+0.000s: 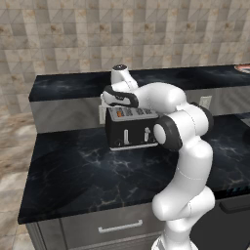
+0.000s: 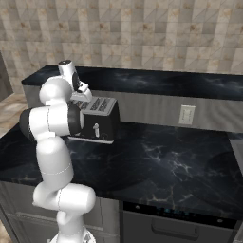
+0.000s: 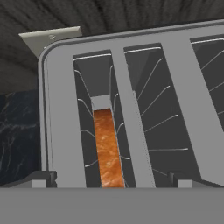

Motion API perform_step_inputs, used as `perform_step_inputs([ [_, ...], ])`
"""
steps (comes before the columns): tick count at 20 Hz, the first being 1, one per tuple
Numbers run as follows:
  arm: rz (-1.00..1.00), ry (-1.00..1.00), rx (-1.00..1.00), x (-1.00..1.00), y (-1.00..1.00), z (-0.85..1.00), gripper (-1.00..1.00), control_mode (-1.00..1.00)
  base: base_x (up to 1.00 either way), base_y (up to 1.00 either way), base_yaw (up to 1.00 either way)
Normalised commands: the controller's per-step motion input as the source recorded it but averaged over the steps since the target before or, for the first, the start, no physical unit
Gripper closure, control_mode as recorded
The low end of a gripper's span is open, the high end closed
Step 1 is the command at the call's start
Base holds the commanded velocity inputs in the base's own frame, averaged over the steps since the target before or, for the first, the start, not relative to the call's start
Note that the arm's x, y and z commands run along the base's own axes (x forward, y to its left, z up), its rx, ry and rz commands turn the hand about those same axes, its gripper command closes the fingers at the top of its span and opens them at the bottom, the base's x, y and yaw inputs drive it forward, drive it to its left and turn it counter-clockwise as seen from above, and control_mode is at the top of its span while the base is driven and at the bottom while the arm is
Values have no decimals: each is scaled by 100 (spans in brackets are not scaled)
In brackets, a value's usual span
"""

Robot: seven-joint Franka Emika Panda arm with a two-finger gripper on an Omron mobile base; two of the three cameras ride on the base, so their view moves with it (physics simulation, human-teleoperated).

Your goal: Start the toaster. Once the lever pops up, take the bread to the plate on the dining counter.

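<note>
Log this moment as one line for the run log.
gripper: open, above toaster | bread: down in slot | contact: none | plate: far end of dining counter

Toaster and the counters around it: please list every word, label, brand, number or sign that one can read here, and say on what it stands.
No text can be read anywhere.
Toaster: no marks on its silver top; the hand view shows bare metal slots and the bread, no lettering.
Wall outlet plate: plain, no marking.
Appliance panel under the counter: tiny bluish marks, too small to read.
</note>
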Motion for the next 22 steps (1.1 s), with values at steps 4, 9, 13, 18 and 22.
perform_step_inputs([
  [4, 0, 0, 0, 0, 0, 0, -100, -100, 0, 0, 0],
  [9, 0, 0, 0, 0, 0, 0, -100, -100, 0, 0, 0],
  [13, 0, 0, 0, 0, 0, 0, -100, -100, 0, 0, 0],
  [18, 0, 0, 0, 0, 0, 0, -100, -100, 0, 0, 0],
  [22, 0, 0, 0, 0, 0, 0, -100, -100, 0, 0, 0],
])
